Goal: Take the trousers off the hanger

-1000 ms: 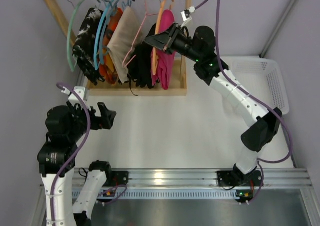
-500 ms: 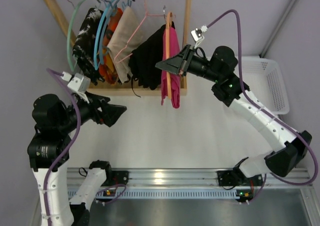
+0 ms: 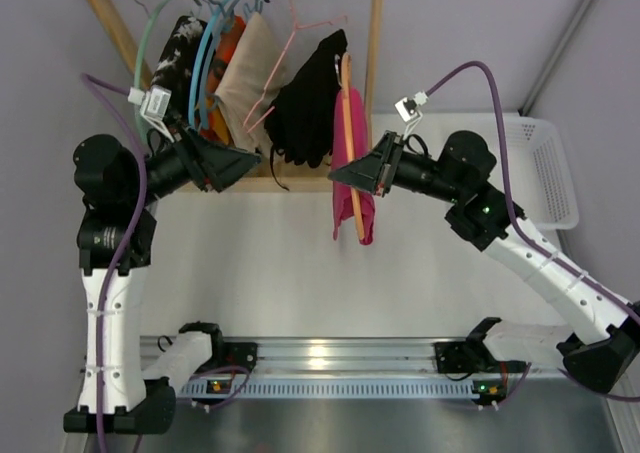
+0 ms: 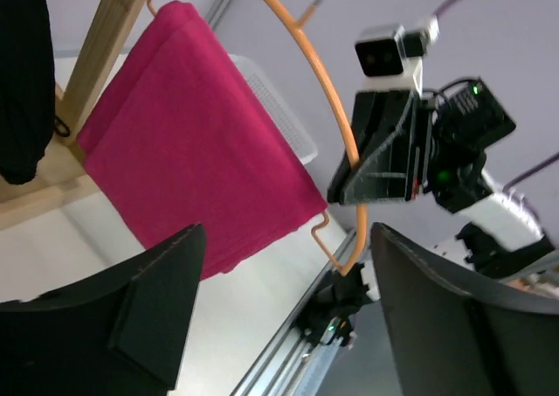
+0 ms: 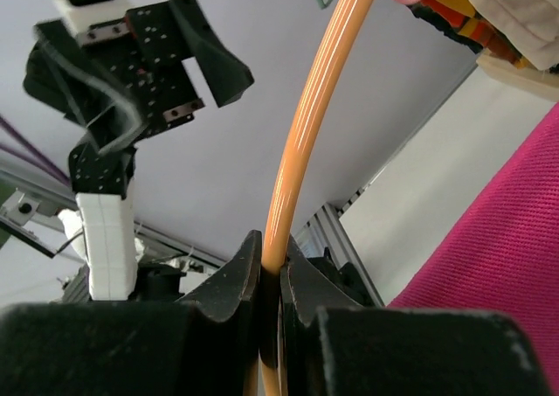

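Observation:
My right gripper [image 3: 342, 178] is shut on the orange hanger [image 3: 351, 158], which it holds off the rack and above the table. The magenta-pink trousers [image 3: 367, 209] hang folded over that hanger. In the right wrist view my fingers [image 5: 236, 282] clamp the orange wire [image 5: 306, 125], with pink cloth [image 5: 498, 274] at the right. The black trousers [image 3: 308, 108] still hang on a pink hanger on the rack. My left gripper [image 3: 250, 160] is open and empty, left of the black trousers. The left wrist view shows the pink trousers [image 4: 192, 151] and the hanger [image 4: 336, 107] ahead of my open gripper [image 4: 288, 300].
A wooden rack [image 3: 375, 73] at the back holds several other garments on teal, blue and pink hangers. A white basket [image 3: 545, 163] stands at the right edge of the table. The rack's base board [image 3: 350, 178] lies behind the held hanger.
My right gripper has pulled the orange hanger with the pink trousers off the rail, toward the near right. My left arm has risen and swung toward the rack.

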You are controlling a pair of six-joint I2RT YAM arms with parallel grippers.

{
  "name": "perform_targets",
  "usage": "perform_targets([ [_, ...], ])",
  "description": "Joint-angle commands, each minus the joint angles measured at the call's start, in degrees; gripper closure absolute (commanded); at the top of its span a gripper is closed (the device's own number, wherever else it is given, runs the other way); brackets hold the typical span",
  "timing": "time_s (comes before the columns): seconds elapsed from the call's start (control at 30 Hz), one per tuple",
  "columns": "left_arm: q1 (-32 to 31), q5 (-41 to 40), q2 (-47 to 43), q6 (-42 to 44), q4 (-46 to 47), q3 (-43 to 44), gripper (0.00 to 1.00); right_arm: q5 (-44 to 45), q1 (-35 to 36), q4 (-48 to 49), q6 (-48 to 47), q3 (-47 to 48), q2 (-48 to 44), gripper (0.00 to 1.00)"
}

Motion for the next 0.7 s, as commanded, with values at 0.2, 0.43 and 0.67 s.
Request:
perform_targets([
  [0.2,-8.4,-6.5,8.5,-25.9,23.9,0.4,0.51,2.0,1.3,11.6,-7.6,3.3,-5.8,1.00],
  [0.43,-17.4,-9.5,12.9,-26.9,27.9,0.7,0.45,1.8,1.3,11.7,-7.2,3.9,-4.6,1.00],
  [0.67,-23.6,-10.0,18.7,-31.4,35.9,0.1,0.37,2.1,1.4,12.0,-6.4,5.3,-3.5,1.00],
])
